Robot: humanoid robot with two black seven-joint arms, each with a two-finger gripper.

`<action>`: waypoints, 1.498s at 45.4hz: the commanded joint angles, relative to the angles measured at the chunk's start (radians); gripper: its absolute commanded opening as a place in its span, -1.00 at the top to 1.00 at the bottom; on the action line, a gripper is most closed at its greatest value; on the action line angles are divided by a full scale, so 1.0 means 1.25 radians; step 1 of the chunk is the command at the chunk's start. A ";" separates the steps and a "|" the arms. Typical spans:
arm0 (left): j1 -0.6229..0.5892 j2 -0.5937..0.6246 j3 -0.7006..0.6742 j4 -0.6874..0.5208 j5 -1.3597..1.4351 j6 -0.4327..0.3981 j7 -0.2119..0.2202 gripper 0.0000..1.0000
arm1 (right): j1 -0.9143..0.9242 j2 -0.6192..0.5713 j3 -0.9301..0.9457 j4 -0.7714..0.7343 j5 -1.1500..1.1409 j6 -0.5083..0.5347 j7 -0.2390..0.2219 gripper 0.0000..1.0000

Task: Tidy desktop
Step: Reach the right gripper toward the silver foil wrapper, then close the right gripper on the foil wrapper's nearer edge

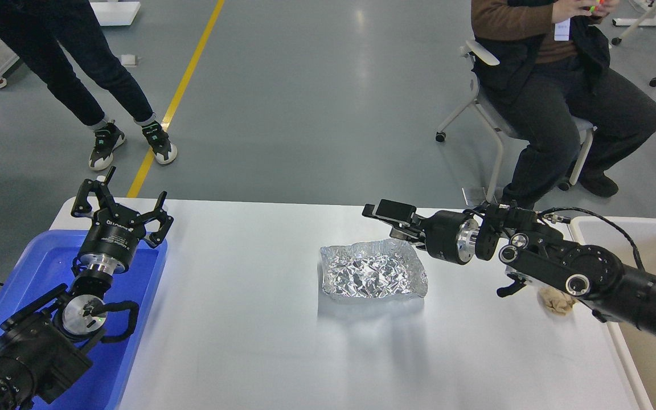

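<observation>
The white desktop (237,319) fills the lower middle of the head view. A crumpled silver foil tray (372,270) lies on it, right of centre. My right gripper (389,223) points left and hovers well above the foil tray's far right corner; its fingers look slightly apart and hold nothing. A crumpled beige paper wad (557,300) lies on the desktop, partly hidden under my right arm. My left gripper (120,206) is open and empty, raised over the far end of the blue tray.
A blue plastic tray (37,267) sits at the desktop's left edge under my left arm. A cream-white tub (618,228) stands at the right edge. Beyond the table, a person stands at far left and another sits on a chair (493,114) at far right.
</observation>
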 commanded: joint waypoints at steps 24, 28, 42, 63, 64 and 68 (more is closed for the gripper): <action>0.000 0.000 0.000 0.000 0.000 0.000 0.001 -1.00 | -0.015 0.070 -0.226 -0.208 -0.121 -0.175 0.083 -1.00; 0.000 0.000 0.000 0.000 0.000 0.000 0.000 -1.00 | -0.019 0.102 -0.237 -0.233 -0.121 -0.197 0.084 -1.00; 0.000 0.000 0.000 0.000 0.000 0.000 0.000 -1.00 | -0.051 0.232 -0.265 -0.458 -0.112 -0.209 0.139 -1.00; 0.001 0.000 0.000 0.000 0.000 0.000 0.000 -1.00 | -0.098 0.257 -0.290 -0.543 -0.107 -0.226 0.155 -1.00; 0.000 0.000 0.000 0.000 0.000 0.000 0.000 -1.00 | -0.099 0.257 -0.295 -0.546 -0.107 -0.230 0.156 -1.00; 0.000 0.000 0.000 0.000 0.000 0.000 0.000 -1.00 | -0.109 0.273 -0.319 -0.566 -0.107 -0.236 0.155 -0.98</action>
